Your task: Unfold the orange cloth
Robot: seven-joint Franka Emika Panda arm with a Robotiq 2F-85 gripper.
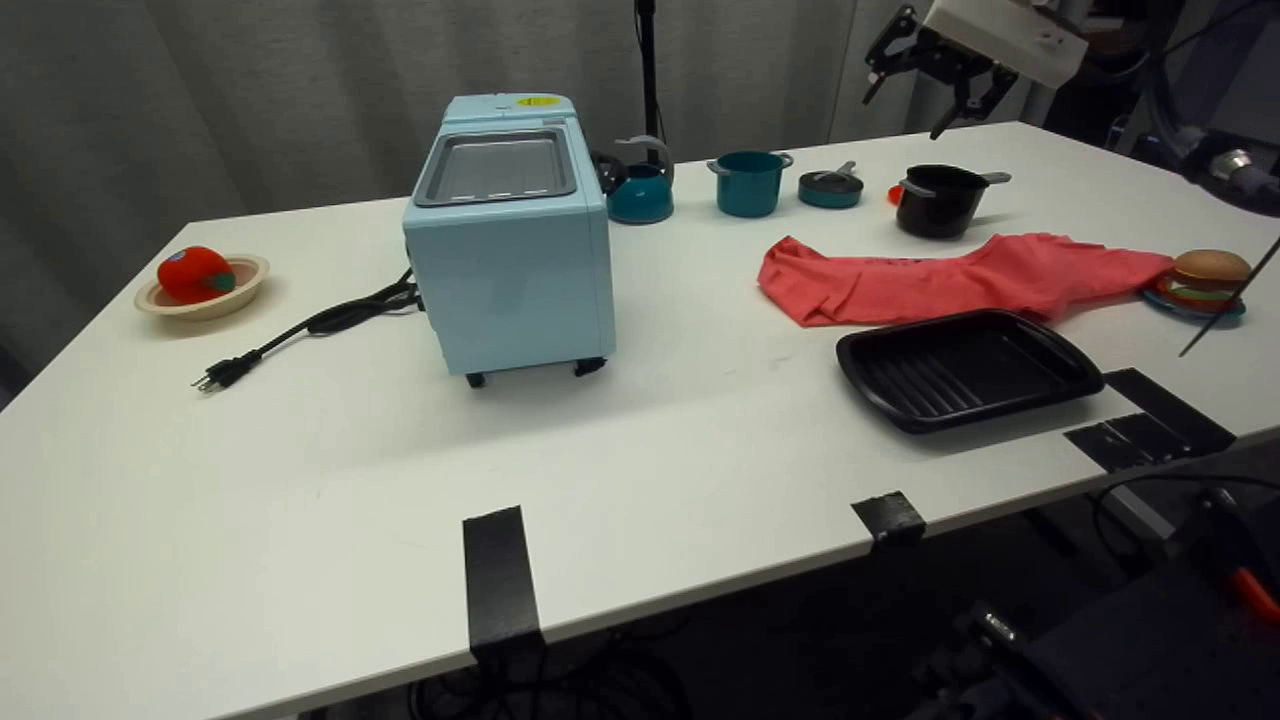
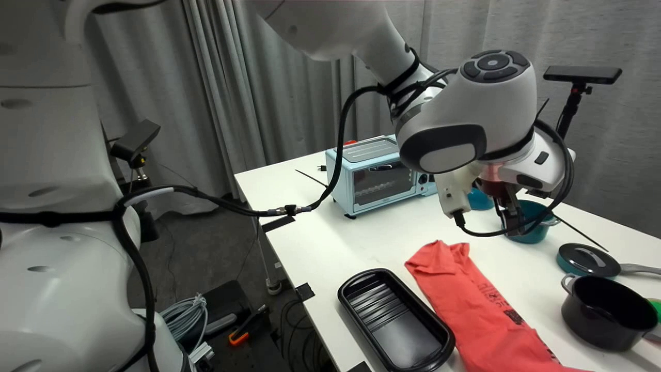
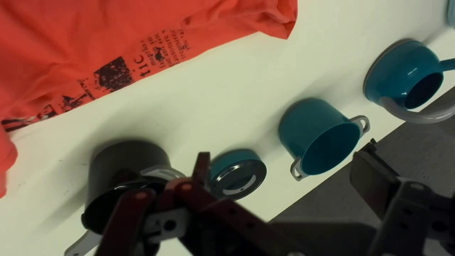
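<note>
Approach step judged in hand; unfolding not yet done. The orange cloth is spread on the bench as a long rumpled strip running between the black tray and the black pot, one end set near the toy burger. Contact with the tray can't be told. The tool is held up clear of the cloth, fingers set wide apart, nothing gripped. In the wrist view the teal pot is seen between them, cloth only toward the upper left. Lettering is cut off along the pot-side edge, so a fold is guessed there. Next: tool to be carried over to the cloth, lowered, one upper layer pinched at a loose edge, then lifted and drawn outward. Free edge can't be picked out for sure. If both layers are caught, the whole strip will likely be dragged; black tray and black pot are placed near enough to be bumped.
</note>
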